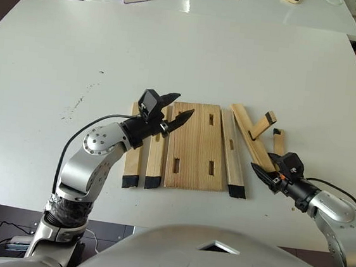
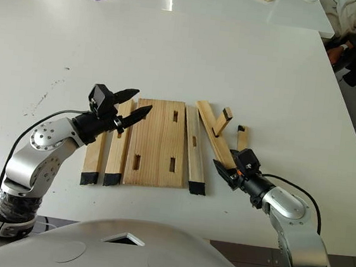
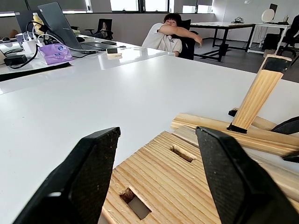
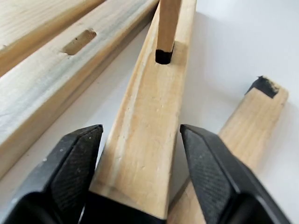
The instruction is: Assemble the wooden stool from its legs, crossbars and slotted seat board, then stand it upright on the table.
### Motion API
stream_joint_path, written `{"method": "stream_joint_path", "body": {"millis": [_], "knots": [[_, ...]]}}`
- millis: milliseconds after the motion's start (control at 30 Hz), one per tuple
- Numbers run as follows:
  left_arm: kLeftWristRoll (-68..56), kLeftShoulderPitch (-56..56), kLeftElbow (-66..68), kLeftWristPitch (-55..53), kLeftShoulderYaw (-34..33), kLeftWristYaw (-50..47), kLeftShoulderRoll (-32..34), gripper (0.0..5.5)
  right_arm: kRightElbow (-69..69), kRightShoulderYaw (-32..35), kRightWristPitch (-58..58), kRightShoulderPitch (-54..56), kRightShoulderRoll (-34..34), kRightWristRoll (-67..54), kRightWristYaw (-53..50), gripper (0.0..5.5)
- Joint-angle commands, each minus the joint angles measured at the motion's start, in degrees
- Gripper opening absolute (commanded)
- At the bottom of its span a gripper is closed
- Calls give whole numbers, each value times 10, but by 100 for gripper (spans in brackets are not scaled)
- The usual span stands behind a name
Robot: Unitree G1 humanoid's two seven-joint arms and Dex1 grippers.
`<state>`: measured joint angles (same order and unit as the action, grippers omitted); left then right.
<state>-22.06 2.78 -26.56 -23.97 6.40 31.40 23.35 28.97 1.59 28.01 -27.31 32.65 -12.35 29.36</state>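
White table [image 1: 173,56]: seat board [image 1: 194,146] flat, legs [image 1: 233,157] alongside.

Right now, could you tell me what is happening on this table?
Assembly has barely begun. The slotted seat board lies flat on the table, legs alongside. The left end effector hovers open above the board's left edge. The right end effector, open, straddles the end of an angled leg with a crossbar stuck in it.

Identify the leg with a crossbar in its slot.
The slanted leg at the right gripper; the other three lie parallel beside the seat board.
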Motion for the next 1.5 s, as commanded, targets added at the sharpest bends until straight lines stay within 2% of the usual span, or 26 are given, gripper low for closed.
{"method": "stream_joint_path", "body": {"millis": [33,167,467,800,933,967,1067,1100,1267,1500], "knots": [[3,-8,5,-7,5,4,1,301,-13,-2,-2,11,-22,12,-25,270],[3,-8,5,-7,6,4,1,301,-14,-5,-2,12,-29,19,-28,215],[6,-10,11,-2,6,-1,-3,301,-17,-3,0,34,-40,18,-35,214],[-17,-37,22,-28,-32,-11,-5,301,16,64,0,127,-73,-45,-48,212],[-90,-83,6,-143,-82,-43,-9,301,46,94,24,195,-49,-123,-5,212],[-125,-91,-6,-158,-102,-33,-7,320,50,104,38,220,-36,-154,14,212],[-212,-114,-42,-187,-132,6,12,355,51,125,87,283,10,-252,79,212],[-228,-128,-51,-192,-136,10,16,385,51,131,104,299,27,-286,101,211],[-411,-185,-52,-235,-185,17,16,400,25,149,174,378,82,-409,153,209],[-428,-210,-12,-238,-151,25,19,400,-28,133,187,401,119,-439,225,206]]}}
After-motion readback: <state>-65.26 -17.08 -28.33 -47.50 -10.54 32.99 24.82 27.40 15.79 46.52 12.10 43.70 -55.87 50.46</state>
